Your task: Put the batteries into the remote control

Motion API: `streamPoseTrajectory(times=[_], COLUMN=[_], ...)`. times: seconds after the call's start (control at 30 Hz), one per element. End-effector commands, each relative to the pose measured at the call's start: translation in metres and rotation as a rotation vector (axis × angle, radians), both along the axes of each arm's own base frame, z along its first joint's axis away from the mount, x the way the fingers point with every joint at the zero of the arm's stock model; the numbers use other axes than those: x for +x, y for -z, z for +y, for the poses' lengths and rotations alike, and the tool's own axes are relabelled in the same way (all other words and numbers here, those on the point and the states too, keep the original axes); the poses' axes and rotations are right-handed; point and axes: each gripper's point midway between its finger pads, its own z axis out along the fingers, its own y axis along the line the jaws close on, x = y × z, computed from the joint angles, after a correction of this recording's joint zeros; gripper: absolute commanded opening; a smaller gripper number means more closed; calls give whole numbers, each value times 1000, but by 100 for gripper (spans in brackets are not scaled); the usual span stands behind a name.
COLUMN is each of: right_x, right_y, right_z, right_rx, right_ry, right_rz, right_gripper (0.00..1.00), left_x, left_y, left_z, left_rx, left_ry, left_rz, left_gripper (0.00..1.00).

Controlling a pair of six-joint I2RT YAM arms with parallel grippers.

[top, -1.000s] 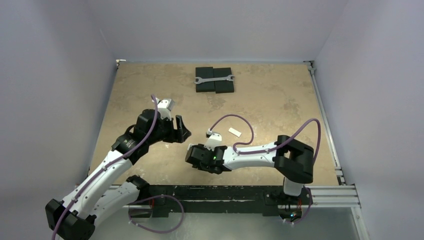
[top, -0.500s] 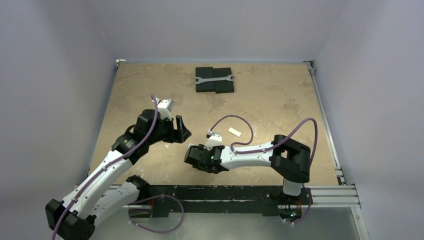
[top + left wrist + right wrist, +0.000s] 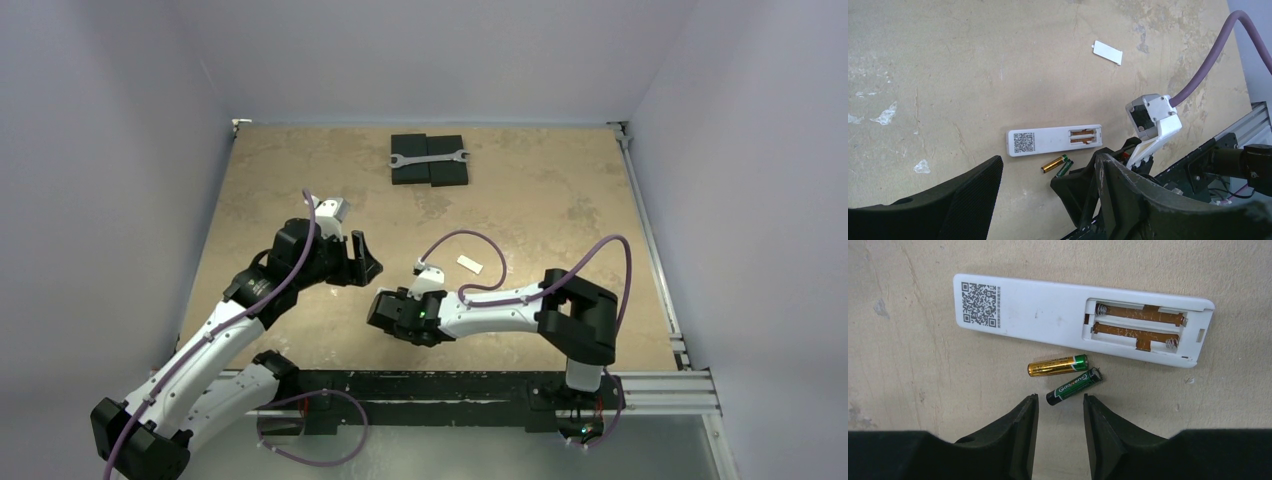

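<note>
The right claw (image 3: 1060,399) hangs low over the table (image 3: 908,405), its jaws partly apart and gripping nothing. Just ahead of its fingertips, almost in the gap, lies the dark green battery (image 3: 1073,386). Its long axis runs slantwise, the near end toward the left finger and the far end leaning off to the right. It is square neither across nor along the gap, so I judge the wrist needs a large turn before the jaws can close cleanly on its sides.

Just beyond it lies the gold battery (image 3: 1057,365), almost crosswise to the claw, and the two nearly meet at their right-hand ends. Farther ahead the remote control (image 3: 1048,310) lies back up, also crosswise. Its battery bay (image 3: 1135,325) is open and empty, ahead and to the right, with the springs showing.

The right claw is plainly the nearer. The left claw (image 3: 1049,160) stands higher, jaws wide and empty, looking down on the remote and both batteries.

Only the right wrist view gives the bay's springs. The left wrist view adds the cover piece (image 3: 1108,52), lying well beyond the remote and outside the right wrist's frame. The top view shows the two claws close together, but I cannot make out the batteries or the remote there.
</note>
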Motion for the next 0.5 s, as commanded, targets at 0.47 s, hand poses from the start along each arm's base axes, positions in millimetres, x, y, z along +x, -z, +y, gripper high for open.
streamPoseTrajectory(times=[0.47], right_x=[19], right_y=[4], right_z=[-10], right_rx=[-72], right_ry=[71], right_rz=[-31], right_gripper=[45], left_x=[4], left_y=[-3], left_z=[-4], left_rx=[-4], left_ry=[24], left_rz=[-28], left_gripper=[68])
